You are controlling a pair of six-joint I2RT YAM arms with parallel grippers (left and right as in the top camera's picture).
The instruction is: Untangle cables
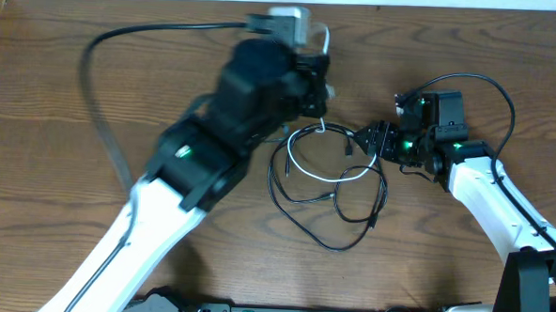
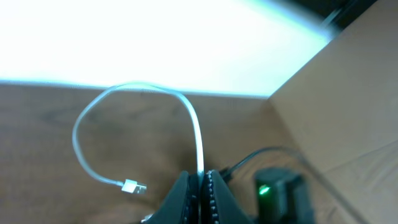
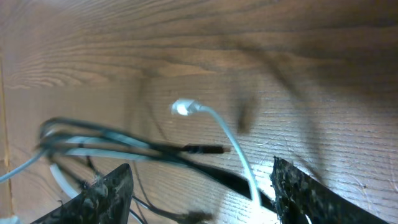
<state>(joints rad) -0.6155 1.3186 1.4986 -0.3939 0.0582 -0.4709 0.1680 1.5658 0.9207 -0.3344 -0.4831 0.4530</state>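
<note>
1. Cables lay tangled in the middle of a wooden table (image 1: 31,211). A white cable (image 1: 315,174) crossed a longer black cable (image 1: 333,247) between the two arms.
2. Left gripper (image 2: 200,179) was clamped shut on the white cable. The cord rose from the jaws in a loop and ended in a small plug (image 2: 132,185) hanging free.
3. Right gripper (image 3: 199,186) stood open and held nothing. It sat low over the tangle, with black strands and a white cable end between its fingers (image 3: 106,193).
4. Step in hand appeared to be drawing the white cable out of the black loops.
   - The left arm would do best to lift slowly without loosening its pinch.
   - The right should close on the black cable alone, near a crossing, and hold it down so the pull separates the cords rather than dragging both.
   - Pulling along the white cord's own line should help its plug slip through without snagging.
5. Hidden or unclear:
   - From above, the left arm was blurred and covered its own fingertips.
   - Which cord lay on top at each crossing could not be told.
   - The right wrist view was smeared, so the strands could not be counted.
   - The black cable's plugs were hard to make out.
</note>
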